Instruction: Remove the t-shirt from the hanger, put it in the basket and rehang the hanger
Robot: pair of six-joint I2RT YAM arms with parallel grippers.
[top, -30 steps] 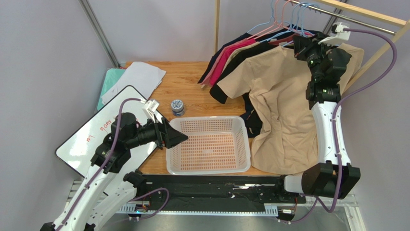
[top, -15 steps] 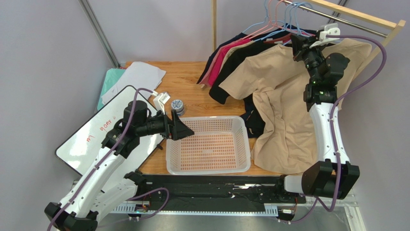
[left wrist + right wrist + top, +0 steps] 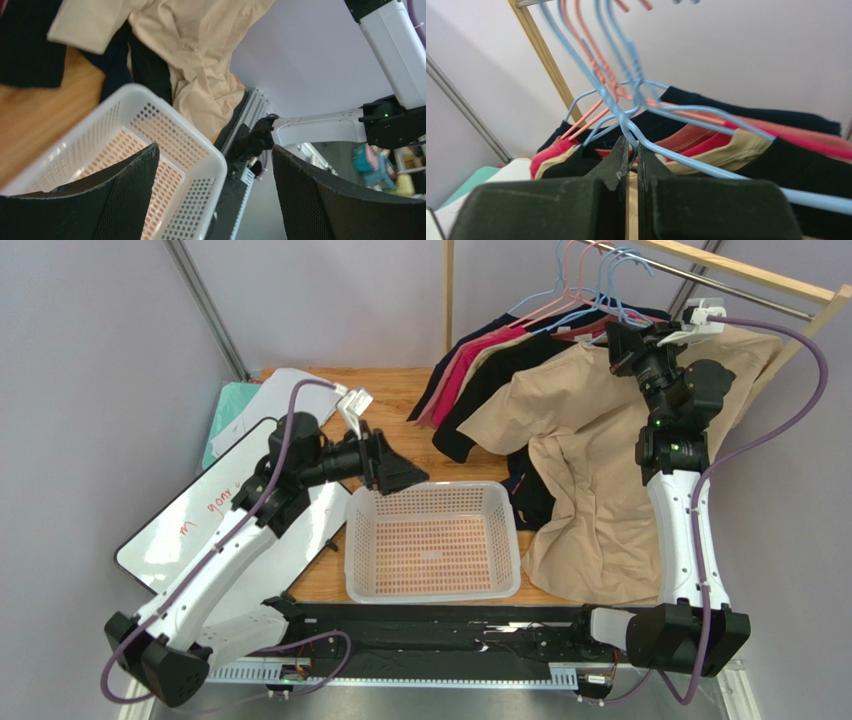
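Up above the right claw (image 3: 631, 149), the hanger hooks (image 3: 629, 51) run off the top edge. What its tips pinch is a blue hanger's wire. Beyond the left claw (image 3: 214, 150), a colourful object (image 3: 369, 163), too blurred to tell.

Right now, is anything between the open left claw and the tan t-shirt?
Only the white basket, lying low between the left gripper and the tan t-shirt. The left wrist view sees the shirt over its rim, so nothing seems to block the way.

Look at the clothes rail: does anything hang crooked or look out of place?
The tan t-shirt hangs askew: twisted and creased, one sleeve jutting left over the dark shirts behind it.
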